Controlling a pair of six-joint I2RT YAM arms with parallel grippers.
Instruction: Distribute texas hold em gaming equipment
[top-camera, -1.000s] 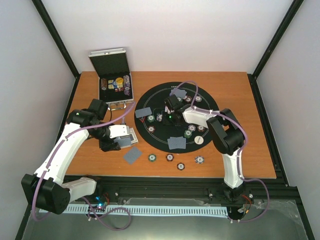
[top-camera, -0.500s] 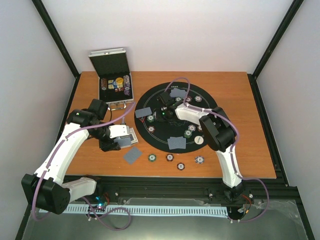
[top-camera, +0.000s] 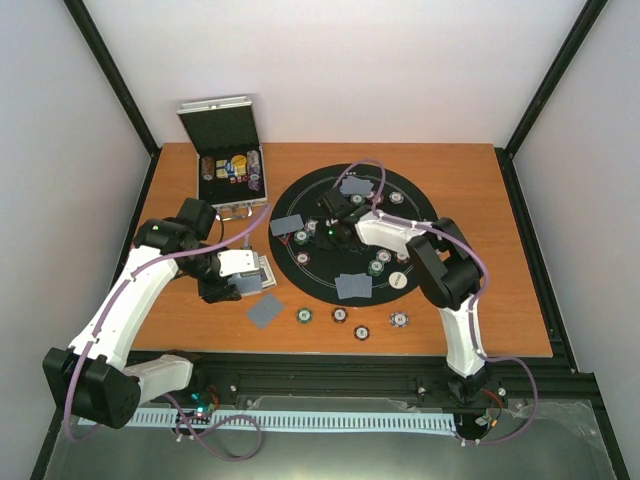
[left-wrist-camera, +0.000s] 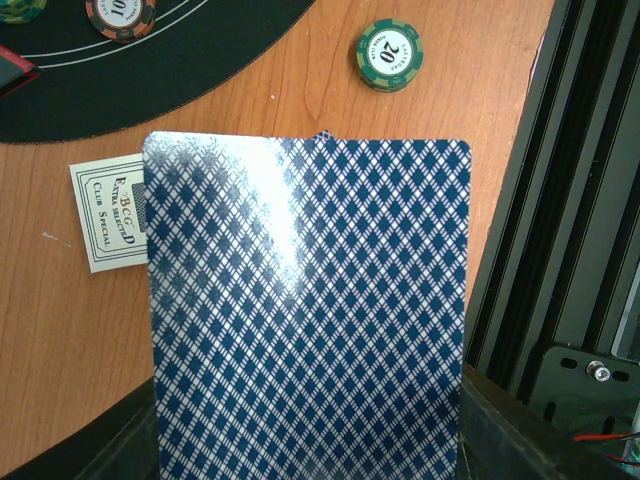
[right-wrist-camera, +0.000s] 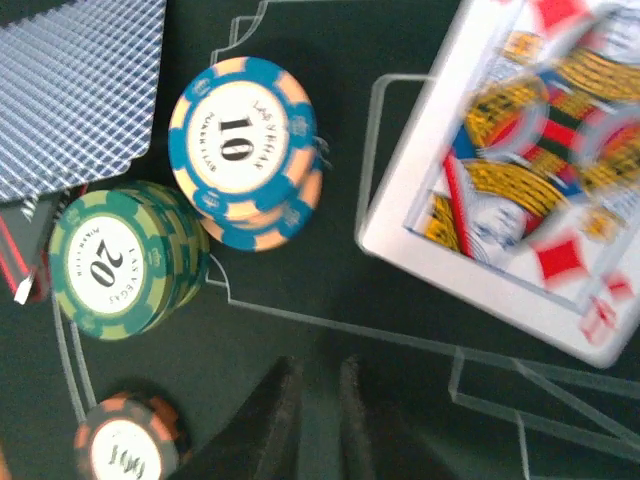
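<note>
My left gripper (top-camera: 250, 276) is shut on a deck of blue-backed playing cards (left-wrist-camera: 305, 310) that fills the left wrist view, just left of the black round mat (top-camera: 320, 275). Low over the middle of the mat, my right gripper (right-wrist-camera: 318, 380) has its fingers almost together with nothing between them. Ahead of it lie a blue 10 chip stack (right-wrist-camera: 243, 150), a green 20 stack (right-wrist-camera: 125, 260), a 100 chip (right-wrist-camera: 128, 450), a face-up court card (right-wrist-camera: 520, 170) and a face-down card (right-wrist-camera: 75, 90). Several chips (top-camera: 340, 315) lie on the wood in front of the mat.
The open silver case (top-camera: 230, 165) stands at the back left with chips inside. Face-down cards lie at the mat's edges (top-camera: 353, 287) and on the wood (top-camera: 265, 311). A white printed card (left-wrist-camera: 108, 215) lies under the deck. A black rail (left-wrist-camera: 560, 200) runs along the near edge.
My right wrist has shifted a little leftward over the mat's centre. The left arm and its deck have not moved.
</note>
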